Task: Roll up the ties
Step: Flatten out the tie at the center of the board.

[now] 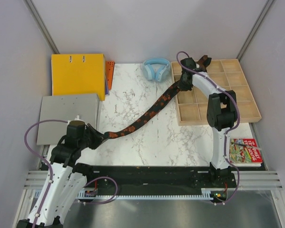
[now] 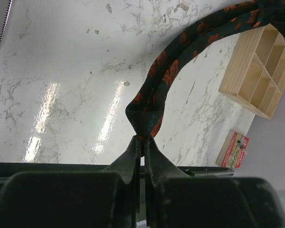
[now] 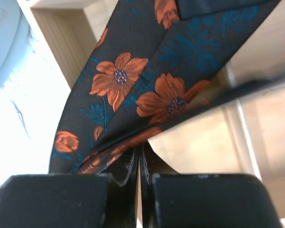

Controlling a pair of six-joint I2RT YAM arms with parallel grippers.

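A long black fabric necktie with orange flowers (image 1: 147, 114) stretches unrolled across the white marble table (image 1: 133, 156), its ends pinched by the left tool (image 2: 143, 145) and, over a compartmented wooden tray (image 1: 249, 115), the right tool (image 3: 138, 161), no roll yet started

Marble tabletop (image 1: 128, 95) with yellow binder (image 1: 78, 73), grey box (image 1: 69, 118), light-blue headphones (image 1: 156, 69), wooden compartment tray (image 1: 218, 122), colourful book (image 1: 246, 151)

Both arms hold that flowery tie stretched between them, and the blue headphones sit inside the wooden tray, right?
Not quite: the top external view shows the headphones on the marble table, beside the wooden tray, not inside it. The left tool and right tool do hold the tie between them.
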